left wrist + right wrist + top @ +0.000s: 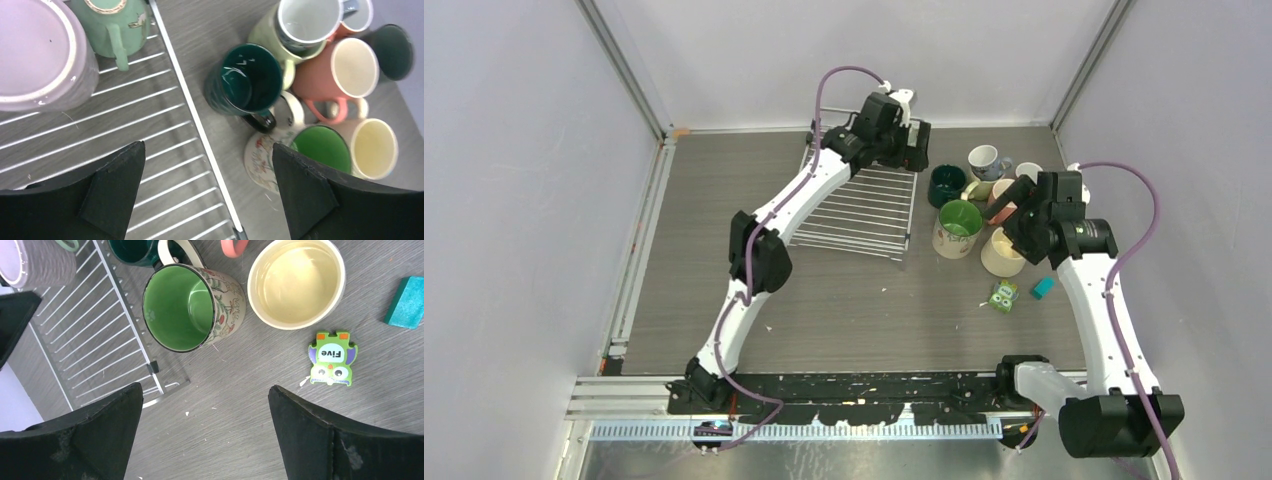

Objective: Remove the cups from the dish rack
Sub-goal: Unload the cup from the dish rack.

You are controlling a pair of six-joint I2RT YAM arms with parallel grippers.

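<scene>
Left claw [208, 150] gapes, reaching far forward; right claw [205, 390] gapes too (nearer in).

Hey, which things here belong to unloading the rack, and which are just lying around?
Job: dish rack; mauve mug and pale green mug on it; mugs set beside it, among them dark teal mug and cream mug.
Lying about: owl toy marked Five; teal block.
</scene>
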